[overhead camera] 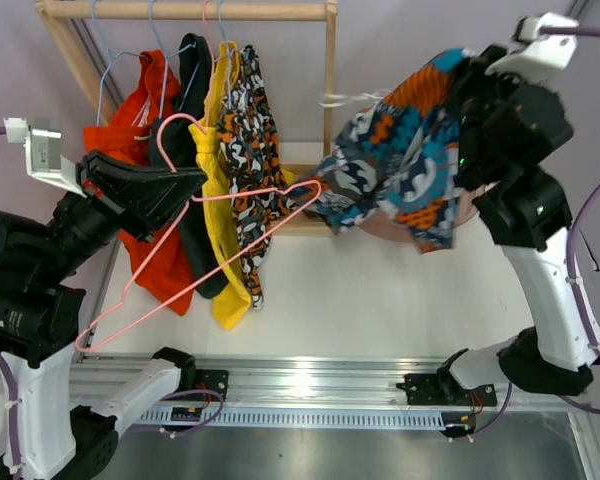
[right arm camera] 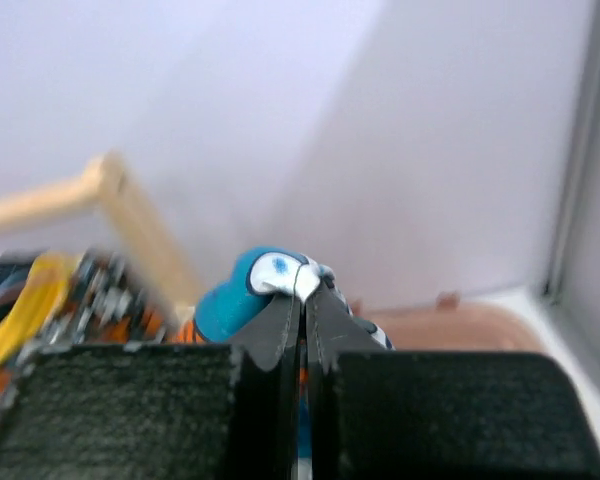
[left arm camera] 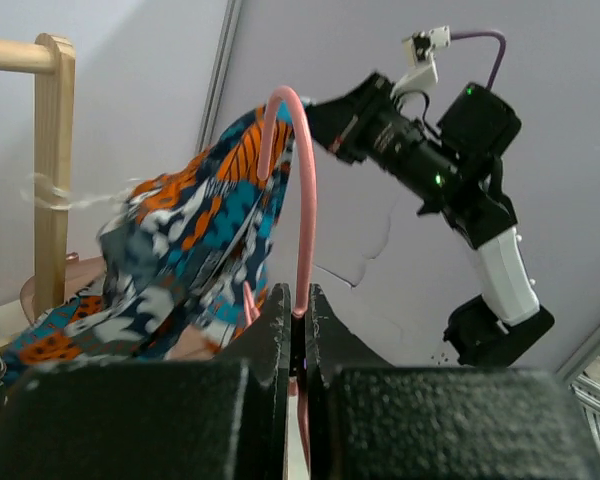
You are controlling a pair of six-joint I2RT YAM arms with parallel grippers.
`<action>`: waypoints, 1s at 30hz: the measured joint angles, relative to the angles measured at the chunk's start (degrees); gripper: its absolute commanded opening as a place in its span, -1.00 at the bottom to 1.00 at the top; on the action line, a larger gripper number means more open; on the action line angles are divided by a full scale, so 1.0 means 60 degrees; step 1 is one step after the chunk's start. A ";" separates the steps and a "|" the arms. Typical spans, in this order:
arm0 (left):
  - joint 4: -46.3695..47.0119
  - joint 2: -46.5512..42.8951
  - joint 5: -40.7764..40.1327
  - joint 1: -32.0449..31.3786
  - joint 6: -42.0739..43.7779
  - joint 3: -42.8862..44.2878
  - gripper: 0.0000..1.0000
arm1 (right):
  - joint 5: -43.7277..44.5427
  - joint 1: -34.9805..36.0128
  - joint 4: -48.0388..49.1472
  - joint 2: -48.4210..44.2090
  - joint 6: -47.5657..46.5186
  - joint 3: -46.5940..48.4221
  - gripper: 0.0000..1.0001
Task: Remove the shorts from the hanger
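– Four pairs hang on the wooden rack [overhead camera: 330, 60] along the far edge: orange-red shorts [overhead camera: 145, 130], black shorts [overhead camera: 187, 70], yellow shorts [overhead camera: 225, 270] and black-white-orange shorts [overhead camera: 250, 130]. Which pair is in hand?

– The fifth, the teal-orange patterned shorts [overhead camera: 410, 150]. They are held in the air over the right side of the table, toward the far-right corner. The right gripper [right arm camera: 305, 300] is pinched tight on a fold of them, its jaws all but touching. The left gripper [overhead camera: 195, 182] is clamped just as tightly on the wire of the pink hanger [overhead camera: 230, 265], near its hook.

– Are they off yet?

– I'd say so. The hanger's right tip is bare, in front of the cloth, at the shorts' left edge. The hanger's other shoulder slants down toward the near-left corner.

– So how should it finish?

– Draw the two arms apart along the line of the wire, shorts going right and hanger going left, so the tip stays clear rather than hooking the fabric. Keep both grips as they are.

– Anything in the way?

– A white drawstring [overhead camera: 350, 98] trails across the rack's right post and could catch there. The hanging yellow pair touches the hanger, so a leftward sweep may drag it. A pinkish-tan container [right arm camera: 460, 320] sits below the shorts, mostly hidden.
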 measured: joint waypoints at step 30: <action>-0.0182 0.1861 -0.2069 -0.0018 0.1774 -0.0721 -1.00 | -0.6717 -0.5322 0.1239 0.4299 0.2368 -0.2218 -1.00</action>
